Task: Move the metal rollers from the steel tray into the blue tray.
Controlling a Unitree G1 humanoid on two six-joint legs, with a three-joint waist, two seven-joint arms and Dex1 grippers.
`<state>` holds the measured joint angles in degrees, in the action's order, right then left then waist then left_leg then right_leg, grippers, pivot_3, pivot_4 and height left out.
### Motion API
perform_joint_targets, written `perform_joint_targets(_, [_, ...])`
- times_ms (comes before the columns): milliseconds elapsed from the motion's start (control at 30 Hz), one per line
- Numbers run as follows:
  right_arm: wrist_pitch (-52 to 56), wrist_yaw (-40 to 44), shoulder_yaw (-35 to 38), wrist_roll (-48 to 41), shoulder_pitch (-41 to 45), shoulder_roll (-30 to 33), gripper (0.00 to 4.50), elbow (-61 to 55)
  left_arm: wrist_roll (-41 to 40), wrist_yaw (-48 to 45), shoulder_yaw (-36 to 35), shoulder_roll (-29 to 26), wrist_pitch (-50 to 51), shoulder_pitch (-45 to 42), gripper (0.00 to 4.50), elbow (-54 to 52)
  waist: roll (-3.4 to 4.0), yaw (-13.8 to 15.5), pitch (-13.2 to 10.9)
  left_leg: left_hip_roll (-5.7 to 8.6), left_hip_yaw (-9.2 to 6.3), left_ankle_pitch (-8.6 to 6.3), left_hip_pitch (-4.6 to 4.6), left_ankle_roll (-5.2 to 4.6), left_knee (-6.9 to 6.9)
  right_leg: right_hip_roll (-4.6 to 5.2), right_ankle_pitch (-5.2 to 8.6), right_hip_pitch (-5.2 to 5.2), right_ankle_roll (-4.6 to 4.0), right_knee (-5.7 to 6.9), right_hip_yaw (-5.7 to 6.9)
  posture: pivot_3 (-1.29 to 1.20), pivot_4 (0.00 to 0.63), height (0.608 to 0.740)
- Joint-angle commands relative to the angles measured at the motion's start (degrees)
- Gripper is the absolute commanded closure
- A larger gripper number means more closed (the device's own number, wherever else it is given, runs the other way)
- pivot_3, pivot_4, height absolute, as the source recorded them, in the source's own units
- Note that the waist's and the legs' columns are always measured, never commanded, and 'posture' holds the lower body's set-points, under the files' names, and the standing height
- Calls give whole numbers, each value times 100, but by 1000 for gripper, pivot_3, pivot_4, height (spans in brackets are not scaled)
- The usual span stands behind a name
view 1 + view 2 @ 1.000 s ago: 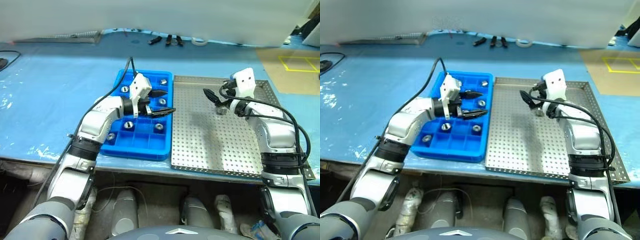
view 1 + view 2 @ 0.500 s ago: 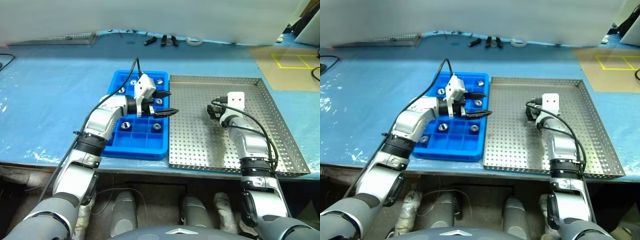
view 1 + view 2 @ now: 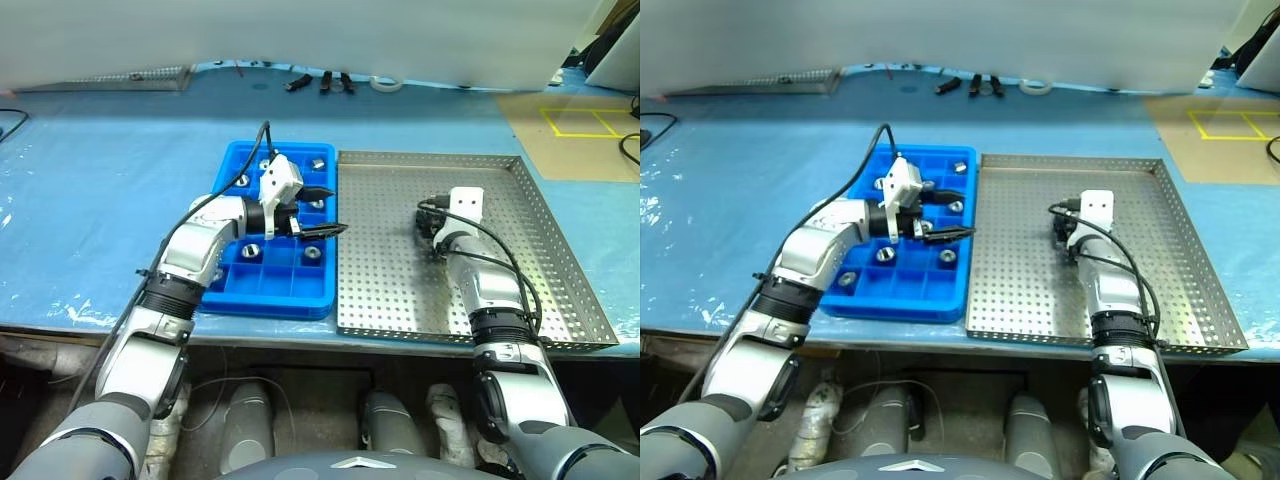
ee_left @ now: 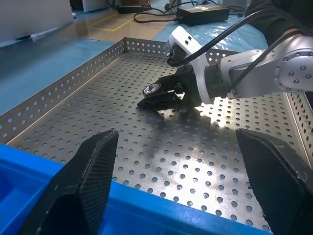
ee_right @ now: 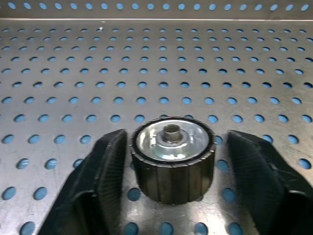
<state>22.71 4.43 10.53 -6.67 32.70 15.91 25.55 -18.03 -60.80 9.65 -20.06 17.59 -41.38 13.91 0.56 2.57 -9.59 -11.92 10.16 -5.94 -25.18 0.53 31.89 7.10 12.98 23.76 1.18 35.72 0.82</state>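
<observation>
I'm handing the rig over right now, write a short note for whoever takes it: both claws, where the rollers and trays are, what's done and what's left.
Right claw: down on the steel tray, fingers either side of one metal roller that stands on the tray floor. One finger looks against it, the other shows a gap, so no firm grip yet.
Left claw: open, nothing in it, over the blue tray's edge nearest the steel tray.
Done: several rollers already sit in blue tray compartments.
Left: grip this roller, lift it and set it in a free compartment. I see no other roller on the steel tray.
</observation>
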Motion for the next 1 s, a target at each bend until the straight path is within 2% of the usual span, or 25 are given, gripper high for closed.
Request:
perform_joint_targets(33, [68,165,-57,-61,94,-1,2402,-318,-124,-104,-102,-133,118,98,452,-413,0,1,0,0,0,0,-1,-1,0,0,0,0,0,-1,0,-103,150,740])
perform_joint_targets(67, [130,235,-77,-102,105,-9,2802,-468,-149,-142,-113,-184,161,149,452,-484,0,3,0,0,0,-1,-1,-1,0,0,0,1,0,-1,0,-101,150,740])
perform_joint_targets(300, [815,920,-461,-228,234,90,2840,-1597,-341,-437,-300,-709,363,559,452,-866,1,2,-1,-2,0,0,-5,0,-13,-2,0,14,0,-3,0,-67,150,740])
perform_joint_targets(400, [1218,1767,-850,-486,346,324,2840,-2261,-456,-538,-466,-1017,382,855,452,-1107,2,13,-2,-1,0,3,-5,5,-25,-2,0,17,0,-4,1,-67,150,740])
perform_joint_targets(533, [1381,3132,-1465,-893,405,722,2840,-2965,-533,-340,-809,-1320,449,1349,452,-1493,2,87,-2,-2,-1,5,-3,9,-47,-1,1,19,1,-17,7,50,150,740])
perform_joint_targets(733, [1026,4576,-2082,-1043,634,1032,2840,-2854,-783,149,-1146,-1524,938,2230,452,-2659,1,333,-2,-13,-4,10,-5,18,-70,0,2,22,-1,-29,22,198,150,740])
perform_joint_targets(1000, [804,5664,-2674,-996,1104,862,2840,-2301,-1188,539,-1873,-2051,1450,3815,452,-4128,-2,610,-4,-21,-13,14,-5,26,-76,-1,4,23,-4,-25,34,384,150,740])
